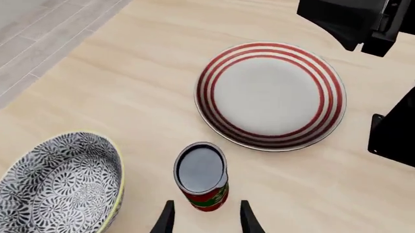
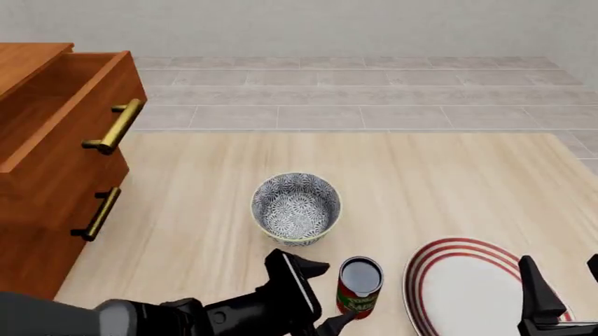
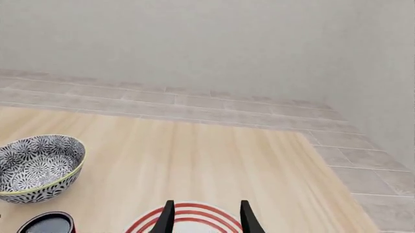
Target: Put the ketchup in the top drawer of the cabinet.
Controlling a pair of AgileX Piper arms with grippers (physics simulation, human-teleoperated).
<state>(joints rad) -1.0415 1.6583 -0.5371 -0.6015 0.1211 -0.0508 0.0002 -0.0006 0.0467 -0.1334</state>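
Note:
The ketchup [image 2: 360, 286] stands upright on the table near its front edge, between the patterned bowl and the striped plate. My left gripper [image 2: 323, 294] is open just left of it, a finger on each side and short of the can. In the left wrist view the ketchup [image 1: 202, 177] shows its dark top just ahead of the left gripper [image 1: 206, 221]. The cabinet [image 2: 38, 238] stands at the far left with its top drawer [image 2: 66, 143] pulled out. My right gripper [image 2: 564, 287] hangs open over the plate's right edge, seen as the right gripper [image 3: 206, 217] holding nothing.
A blue-white patterned bowl [image 2: 295, 208] sits behind and left of the can. A red-striped plate [image 2: 467, 290] lies to its right. The lower drawer's brass handle [image 2: 97, 214] sticks out toward the table. Black parts of the right arm [image 1: 350, 19] cross the left wrist view.

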